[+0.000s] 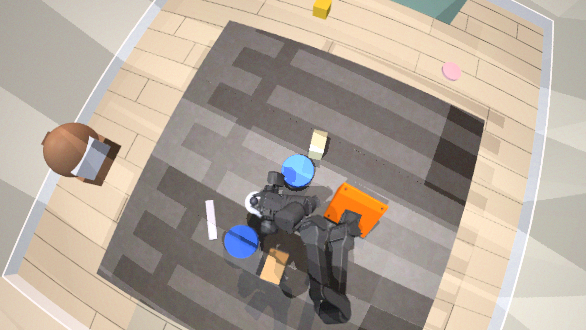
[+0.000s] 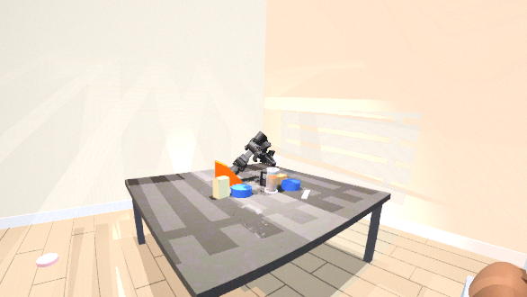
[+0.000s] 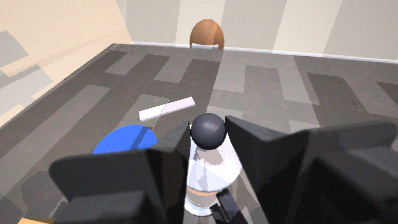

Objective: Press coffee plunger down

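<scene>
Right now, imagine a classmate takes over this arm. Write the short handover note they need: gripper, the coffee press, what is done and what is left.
Gripper: shut on the plunger knob, one of the fingers on each side of it.
Coffee press: upright on the grey table, between two blue discs, with the orange wedge close beside the arm.
Done: knob gripped. The exterior view suggests the plunger sits low, but I cannot tell if it has reached the bottom.
Left: finish the push straight down if any travel remains, open the fingers, lift away without nudging the press.
</scene>
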Available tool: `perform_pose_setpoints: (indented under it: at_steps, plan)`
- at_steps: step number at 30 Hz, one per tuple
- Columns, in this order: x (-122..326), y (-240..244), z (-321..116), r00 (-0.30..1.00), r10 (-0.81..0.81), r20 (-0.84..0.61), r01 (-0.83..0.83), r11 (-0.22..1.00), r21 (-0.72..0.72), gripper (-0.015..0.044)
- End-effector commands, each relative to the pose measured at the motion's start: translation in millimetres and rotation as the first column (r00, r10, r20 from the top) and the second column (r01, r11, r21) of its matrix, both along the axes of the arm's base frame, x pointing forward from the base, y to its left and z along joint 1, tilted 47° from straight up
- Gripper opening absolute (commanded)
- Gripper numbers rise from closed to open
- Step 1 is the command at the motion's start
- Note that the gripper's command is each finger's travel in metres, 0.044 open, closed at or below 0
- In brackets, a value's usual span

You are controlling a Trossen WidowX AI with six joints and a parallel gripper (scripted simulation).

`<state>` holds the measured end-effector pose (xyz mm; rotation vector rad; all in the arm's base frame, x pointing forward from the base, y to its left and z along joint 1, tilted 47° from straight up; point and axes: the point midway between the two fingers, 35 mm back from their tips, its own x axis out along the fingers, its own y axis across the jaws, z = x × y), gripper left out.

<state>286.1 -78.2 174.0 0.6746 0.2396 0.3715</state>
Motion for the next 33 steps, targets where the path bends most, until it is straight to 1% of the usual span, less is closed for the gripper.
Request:
perform_pose_setpoints:
  at_steps: [1, 27, 33]
  plan:
    - [0.5, 4.7, -5.0, 1.0, 0.016, -0.018, -0.015, 1.0, 0.024, 0.0123]
    - [1.4, 0.1, -2.4, 1.0, 0.003, -0.006, -0.003, 1.0, 0.01, 0.0123]
    - [1.4, 0.1, -2.4, 1.0, 0.003, -0.006, -0.003, 1.0, 0.01, 0.028]
